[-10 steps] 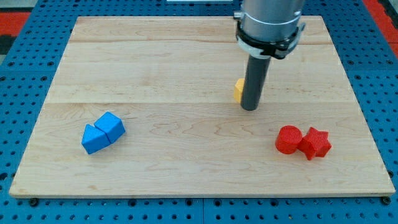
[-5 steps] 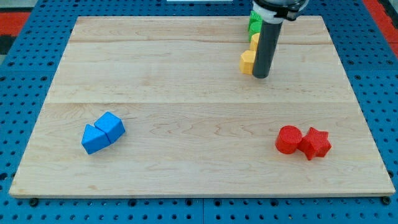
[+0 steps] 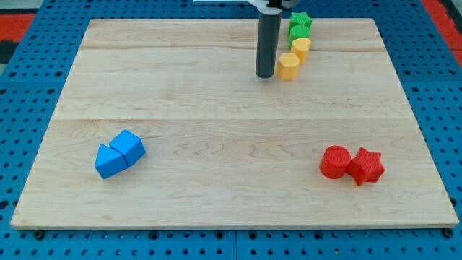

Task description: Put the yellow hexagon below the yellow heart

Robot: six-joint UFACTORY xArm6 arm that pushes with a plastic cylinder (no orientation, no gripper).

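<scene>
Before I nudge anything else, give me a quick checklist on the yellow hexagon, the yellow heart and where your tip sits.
1. My tip located: ok, on the board just to the view's left of the yellow hexagon.
2. Hexagon below the yellow heart: ok, it sits toward the view's bottom and slightly left of it.
3. Hexagon touching heart: cannot tell, they look adjacent.
4. Tip touching hexagon: cannot tell, very close.
5. Green blocks out of the push path: ok, above the heart.
6. Red pair and blue pair out of the way: ok.

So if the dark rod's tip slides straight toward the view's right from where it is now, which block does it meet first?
My tip would most likely meet the yellow hexagon block first; it sits just right of it, though slightly higher in the view.
</scene>
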